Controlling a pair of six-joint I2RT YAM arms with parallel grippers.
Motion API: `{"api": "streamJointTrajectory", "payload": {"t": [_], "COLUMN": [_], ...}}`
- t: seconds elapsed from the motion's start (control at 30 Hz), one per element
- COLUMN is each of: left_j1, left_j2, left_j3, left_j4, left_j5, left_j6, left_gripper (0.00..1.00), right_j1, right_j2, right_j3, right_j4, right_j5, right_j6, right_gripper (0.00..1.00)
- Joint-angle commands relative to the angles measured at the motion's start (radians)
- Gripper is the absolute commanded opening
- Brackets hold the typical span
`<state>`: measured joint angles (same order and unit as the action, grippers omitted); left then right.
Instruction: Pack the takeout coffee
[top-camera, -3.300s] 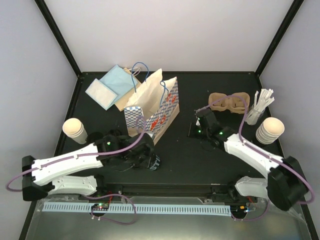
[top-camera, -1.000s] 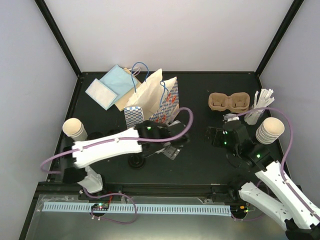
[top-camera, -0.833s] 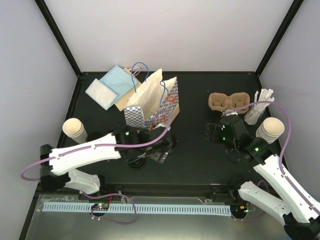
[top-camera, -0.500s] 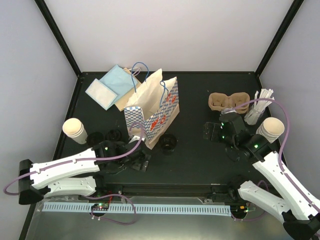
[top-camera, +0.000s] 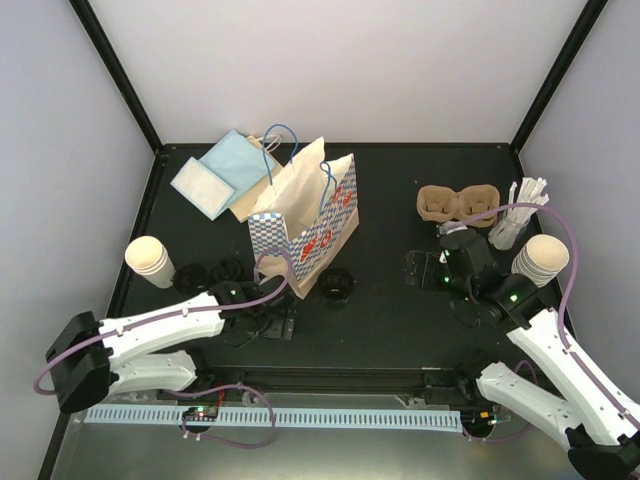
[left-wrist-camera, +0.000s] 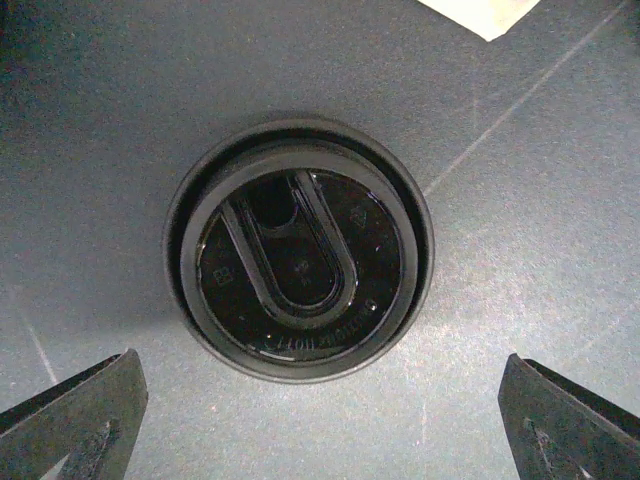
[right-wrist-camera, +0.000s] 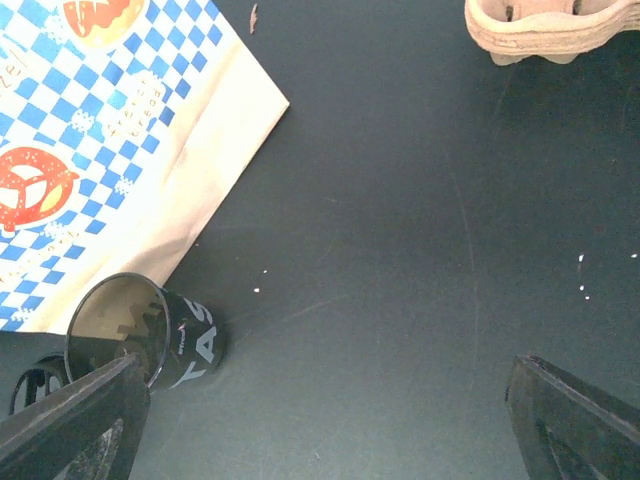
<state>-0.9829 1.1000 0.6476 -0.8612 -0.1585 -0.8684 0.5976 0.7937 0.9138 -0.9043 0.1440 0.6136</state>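
Plainly, the left tool (left-wrist-camera: 320, 425) was seen with its jaws spread wide above a black lid (left-wrist-camera: 300, 262), which lay flat and untouched on the counter (left-wrist-camera: 520, 120), near the front edge, left of centre. The right tool (right-wrist-camera: 320, 430) was likewise held apart and empty, right of centre. The pulp cup tray (top-camera: 458, 204) was set toward the back right corner, with a stack of paper cups (top-camera: 540, 260) by the right edge and a second cup stack (top-camera: 148, 258) by the left edge. A black cup (top-camera: 335, 287) was seen just beside the checked bag (top-camera: 305, 225).
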Motion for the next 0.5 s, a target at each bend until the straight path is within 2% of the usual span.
{"api": "streamJointTrajectory", "payload": {"t": [0.0,0.47], "left_j1": [0.024,0.024], "left_j2": [0.061,0.171], "left_j3": [-0.007,-0.011], "left_j4": [0.088,0.135], "left_j5": [0.049,0.007], "left_j6": [0.003,-0.002], "left_gripper": [0.99,0.96], "right_j1": [-0.006,-0.005], "right_j2": [-0.016,0.005], "right_j3": [-0.026,-0.030], "right_j4": [0.023,0.030], "right_j5": [-0.025,-0.047], "right_j6": [-0.014,-0.024], "right_gripper": [1.00,1.00]}}
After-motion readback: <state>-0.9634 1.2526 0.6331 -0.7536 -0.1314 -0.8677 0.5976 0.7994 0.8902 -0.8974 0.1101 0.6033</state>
